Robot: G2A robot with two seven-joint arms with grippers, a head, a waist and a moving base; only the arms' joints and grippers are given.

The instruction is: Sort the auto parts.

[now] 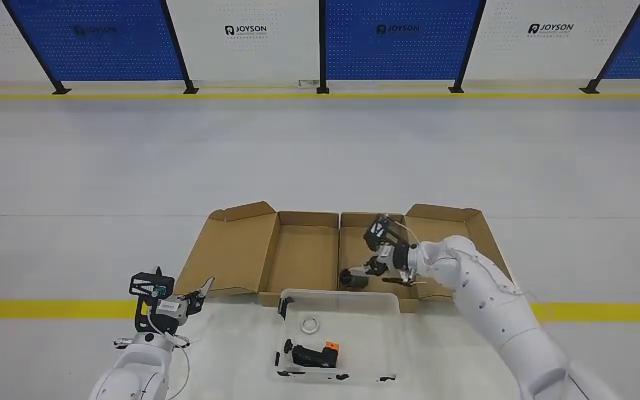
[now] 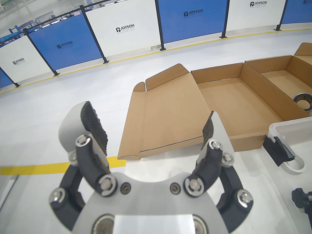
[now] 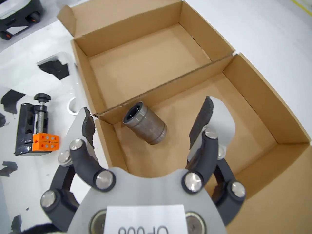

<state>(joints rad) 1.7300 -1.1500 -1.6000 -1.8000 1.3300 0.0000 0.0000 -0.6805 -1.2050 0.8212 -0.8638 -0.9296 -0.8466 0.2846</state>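
While right claw [image 3: 147, 107] gapes above, sleeve [image 3: 146, 126] lies flat, bore facing divider [image 3: 170, 81].

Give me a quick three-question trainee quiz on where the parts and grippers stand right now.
1. True or false: the right gripper is shut on the steel sleeve.
2. Where does the mini vise with orange jaws lie? A) in the clear plastic bin; B) on the floor; C) on the bare tabletop.
3. Fill in: the left gripper stands ___ and holds nothing.

Key:
1. False. It is open near the sleeve, which lies on its side in the cardboard box.
2. A.
3. open.
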